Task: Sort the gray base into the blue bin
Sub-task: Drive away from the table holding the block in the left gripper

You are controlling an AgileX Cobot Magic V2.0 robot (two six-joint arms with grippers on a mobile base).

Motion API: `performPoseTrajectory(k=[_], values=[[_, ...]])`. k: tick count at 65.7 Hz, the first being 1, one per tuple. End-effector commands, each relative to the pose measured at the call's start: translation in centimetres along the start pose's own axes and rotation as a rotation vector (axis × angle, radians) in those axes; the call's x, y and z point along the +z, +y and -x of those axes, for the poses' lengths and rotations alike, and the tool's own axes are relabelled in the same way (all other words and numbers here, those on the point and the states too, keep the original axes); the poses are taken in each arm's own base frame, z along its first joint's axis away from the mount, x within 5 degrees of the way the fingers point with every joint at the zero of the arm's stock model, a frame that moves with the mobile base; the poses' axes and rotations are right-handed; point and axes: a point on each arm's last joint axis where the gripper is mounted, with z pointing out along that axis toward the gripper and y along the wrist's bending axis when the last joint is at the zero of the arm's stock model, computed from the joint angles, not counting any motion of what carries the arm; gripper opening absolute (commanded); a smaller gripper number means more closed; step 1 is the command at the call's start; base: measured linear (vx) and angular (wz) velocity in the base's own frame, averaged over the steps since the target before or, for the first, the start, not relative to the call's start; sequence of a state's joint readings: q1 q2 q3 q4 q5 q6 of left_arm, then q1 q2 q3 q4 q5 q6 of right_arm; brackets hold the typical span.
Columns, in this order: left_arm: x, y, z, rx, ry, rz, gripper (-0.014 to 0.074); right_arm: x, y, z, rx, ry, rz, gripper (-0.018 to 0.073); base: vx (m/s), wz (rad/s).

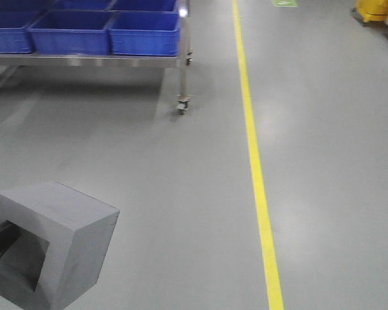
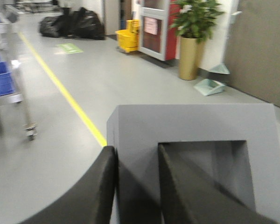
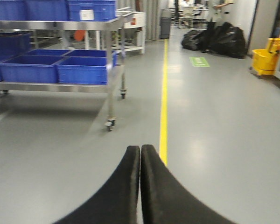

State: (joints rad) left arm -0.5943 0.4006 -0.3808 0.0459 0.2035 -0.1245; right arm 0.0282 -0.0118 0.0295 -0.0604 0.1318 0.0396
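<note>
The wheeled steel cart (image 1: 182, 77) stood far ahead and to my left, across open floor. On its shelf sat the blue bin (image 1: 145, 40), one of several alike; I couldn't tell from here which one was meant. The gray base (image 2: 191, 122) hung low at front left, well apart from that bin, its recess facing back toward the wrist. My left gripper (image 2: 136, 156) clamped one recess wall, one finger inside and one outside. The right gripper (image 3: 140, 151) was pressed closed on nothing. So the carry belonged to the left arm, forward and leftward.
</note>
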Motion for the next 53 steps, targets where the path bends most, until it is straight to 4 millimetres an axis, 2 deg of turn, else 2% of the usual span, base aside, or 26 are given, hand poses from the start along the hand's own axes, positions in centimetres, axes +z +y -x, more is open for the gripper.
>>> performPoseTrajectory(k=[1,21,53], values=[[-0.25,-0.23,2.06,-0.011,-0.138,-0.019,-0.0006,-0.02,0.02,0.22,-0.013,-0.070,-0.001,-0.0009,0.15,-0.50],[-0.25,-0.23,2.06,-0.011,-0.138,-0.019,-0.0006,-0.02,0.02,0.22,-0.013,-0.070,-0.001,-0.0009,0.19,-0.30],[-0.25,-0.23,2.06,-0.011,-0.138,-0.019,-0.0006,-0.02,0.02,0.22,-0.013,-0.070,-0.001,-0.0009,0.34,0.02]])
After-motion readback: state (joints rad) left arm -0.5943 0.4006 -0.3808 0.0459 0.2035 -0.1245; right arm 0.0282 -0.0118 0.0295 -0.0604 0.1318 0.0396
